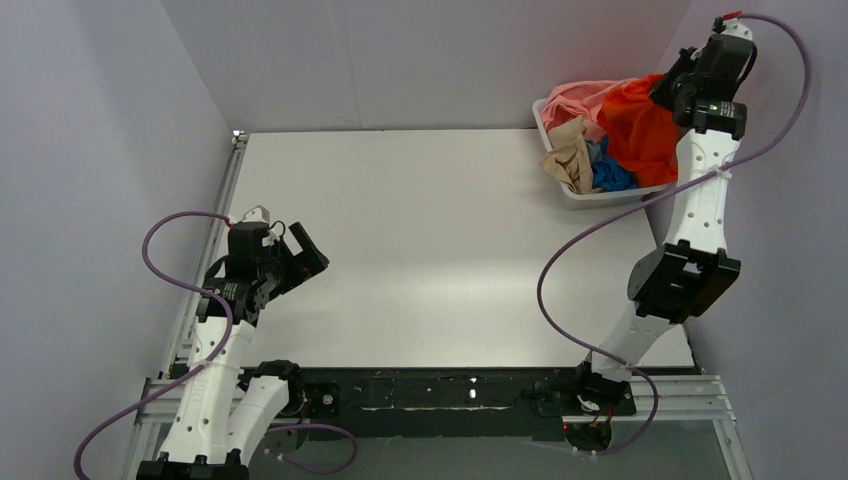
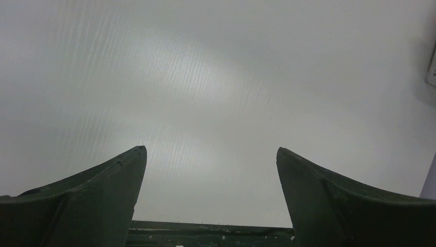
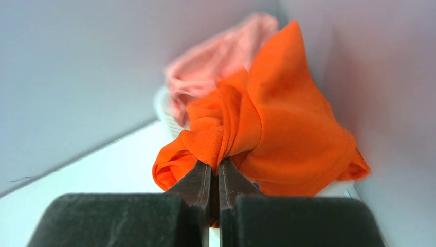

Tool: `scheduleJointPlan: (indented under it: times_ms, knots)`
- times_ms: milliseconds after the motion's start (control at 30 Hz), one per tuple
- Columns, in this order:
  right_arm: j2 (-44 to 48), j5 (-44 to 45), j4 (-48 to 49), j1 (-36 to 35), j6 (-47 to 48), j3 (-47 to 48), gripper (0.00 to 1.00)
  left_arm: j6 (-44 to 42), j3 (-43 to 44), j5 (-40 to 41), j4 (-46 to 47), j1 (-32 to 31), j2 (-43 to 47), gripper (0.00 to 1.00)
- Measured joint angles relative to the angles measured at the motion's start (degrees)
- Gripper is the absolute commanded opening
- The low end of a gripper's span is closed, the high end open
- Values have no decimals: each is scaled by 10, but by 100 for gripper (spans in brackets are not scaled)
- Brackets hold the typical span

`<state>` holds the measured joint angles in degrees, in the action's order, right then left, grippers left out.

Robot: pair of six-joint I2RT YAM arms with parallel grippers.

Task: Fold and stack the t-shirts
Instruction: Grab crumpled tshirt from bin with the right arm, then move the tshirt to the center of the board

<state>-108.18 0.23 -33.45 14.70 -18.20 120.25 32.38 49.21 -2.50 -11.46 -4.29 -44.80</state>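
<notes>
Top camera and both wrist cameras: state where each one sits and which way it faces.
Top external: above and behind the arms, looking down on the table; both arms show, basket far right.
Left wrist: on the left arm, looking past the open left gripper at bare pale surface.
Right wrist: on the right arm, facing the orange shirt pinched in the shut right gripper, pink shirt behind.
Shared: top and right wrist both show the orange and pink shirts.

A plain white desk is shown, its near edge bordered by a black strip. Directly on it a white plastic basket is set, at the far right corner.
</notes>
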Motion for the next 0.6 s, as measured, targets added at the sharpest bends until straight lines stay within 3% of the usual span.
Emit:
scheduleJointPlan:
  times_ms: [300, 600]
  knots:
    - [160, -130, 70, -68, -12, 31, 1, 9, 0, -9, -5, 0, 17, 99]
    - [213, -237, 84, -277, -10, 53, 1, 42, -3, 30, -8, 0, 61, 100]
